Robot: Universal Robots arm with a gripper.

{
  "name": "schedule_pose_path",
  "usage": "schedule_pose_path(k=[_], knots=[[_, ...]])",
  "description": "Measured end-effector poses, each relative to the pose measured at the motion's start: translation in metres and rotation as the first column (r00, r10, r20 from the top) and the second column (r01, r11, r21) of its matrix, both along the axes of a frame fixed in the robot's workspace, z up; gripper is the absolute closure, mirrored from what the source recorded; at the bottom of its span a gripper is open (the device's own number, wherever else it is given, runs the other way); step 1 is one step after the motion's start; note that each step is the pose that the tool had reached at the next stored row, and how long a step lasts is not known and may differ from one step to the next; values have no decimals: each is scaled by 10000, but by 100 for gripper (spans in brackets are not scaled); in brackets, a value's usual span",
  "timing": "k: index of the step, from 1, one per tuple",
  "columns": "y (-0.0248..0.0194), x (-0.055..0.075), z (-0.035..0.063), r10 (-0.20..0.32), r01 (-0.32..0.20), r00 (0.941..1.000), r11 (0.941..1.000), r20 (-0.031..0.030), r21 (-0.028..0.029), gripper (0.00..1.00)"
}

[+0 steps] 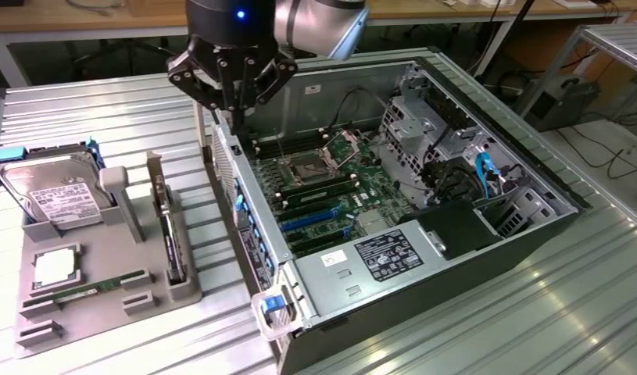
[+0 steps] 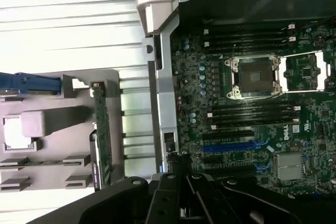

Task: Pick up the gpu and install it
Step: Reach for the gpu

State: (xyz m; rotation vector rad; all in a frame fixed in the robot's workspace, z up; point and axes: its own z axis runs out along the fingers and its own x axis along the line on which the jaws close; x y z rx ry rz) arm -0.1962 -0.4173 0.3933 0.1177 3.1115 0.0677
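The gpu (image 1: 172,234) stands edge-on as a thin dark strip in a slot of the grey holder (image 1: 183,293) on the exterior view's left; the wrist view has the gpu (image 2: 101,135) as a narrow strip in that holder (image 2: 68,108). My gripper (image 1: 233,109) hangs above the open computer case's left side wall (image 1: 245,226), well clear of the gpu, fingers drawn together on nothing. The wrist view places my gripper (image 2: 181,163) over that wall edge. Blue expansion slots (image 1: 313,220) (image 2: 236,147) lie bare on the motherboard.
A silver labelled hard drive (image 1: 58,195), a silver square chip (image 1: 55,266) and a green memory stick (image 1: 89,291) sit in the holder. Inside the case are an open processor socket (image 1: 302,168), a power supply (image 1: 386,254) and cables (image 1: 474,176). The slatted metal table (image 1: 506,312) surrounds everything.
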Motion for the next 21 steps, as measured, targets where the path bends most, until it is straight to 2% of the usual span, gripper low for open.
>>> schedule_pose_path(k=[14,17,18,21], knots=[[-85,-699,-108,-1,1,10000,10000,-1,-13,89],[-112,-883,-140,-2,2,10000,10000,-1,-24,89],[-119,-889,-142,-1,1,10000,10000,0,-39,89],[-120,-889,-141,-9,9,10000,10000,-1,-35,89]])
